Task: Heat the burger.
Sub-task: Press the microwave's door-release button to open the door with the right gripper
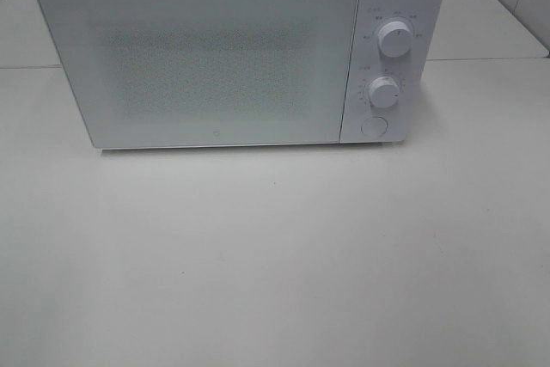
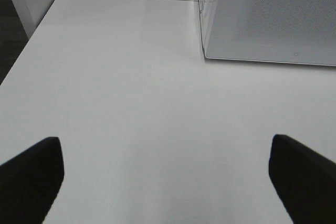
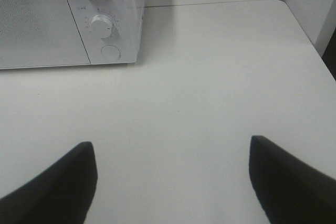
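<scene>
So on the left side, my left claw was spread wide, both dark fingers well apart with nothing between them but bare white table, hovering over it. From that wrist cam I could see the left front corner of the microwave further along the table. The microwave was sitting toward the back of the table, white box, facing me, and its door was shut. The door takes up most of the front and has that frosted dotted mesh, so I couldn't see through it at all. As for the burger, honestly I couldn't tell where it was, none of my three cams showed it. Right of the door was the control strip: top knob, lower knob under it, then a round button at the bottom. Over on the right, my right claw was spread apart too, holding nothing, plain table between its fingers, with the knob end of the microwave ahead of it and well apart from the fingertips.
</scene>
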